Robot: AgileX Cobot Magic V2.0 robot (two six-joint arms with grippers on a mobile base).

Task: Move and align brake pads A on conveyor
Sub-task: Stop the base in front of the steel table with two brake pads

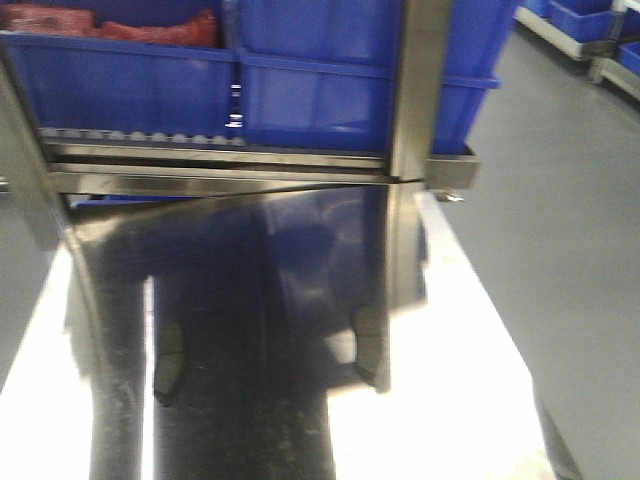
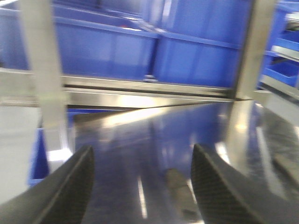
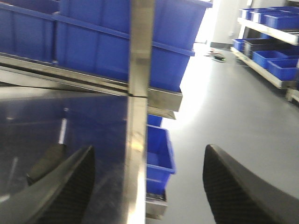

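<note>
Two brake pads A lie flat on the shiny steel table point(image 1: 470, 400), one at the left point(image 1: 169, 362) and one nearer the middle point(image 1: 368, 345). Neither gripper shows in the front view. In the left wrist view my left gripper point(image 2: 142, 149) is open above the table, and a blurred pad point(image 2: 180, 191) lies just inside its right finger point(image 2: 219, 186). My right gripper point(image 3: 149, 148) is open over the table's right edge, with a pad point(image 3: 46, 163) beside its left finger point(image 3: 70, 186). The conveyor is out of view.
A steel rack with large blue bins point(image 1: 320, 90) stands across the far end of the table, and its upright post point(image 1: 418, 90) rises at the right. Grey floor point(image 1: 560, 250) lies to the right. A small blue bin point(image 3: 159, 154) sits below the table edge.
</note>
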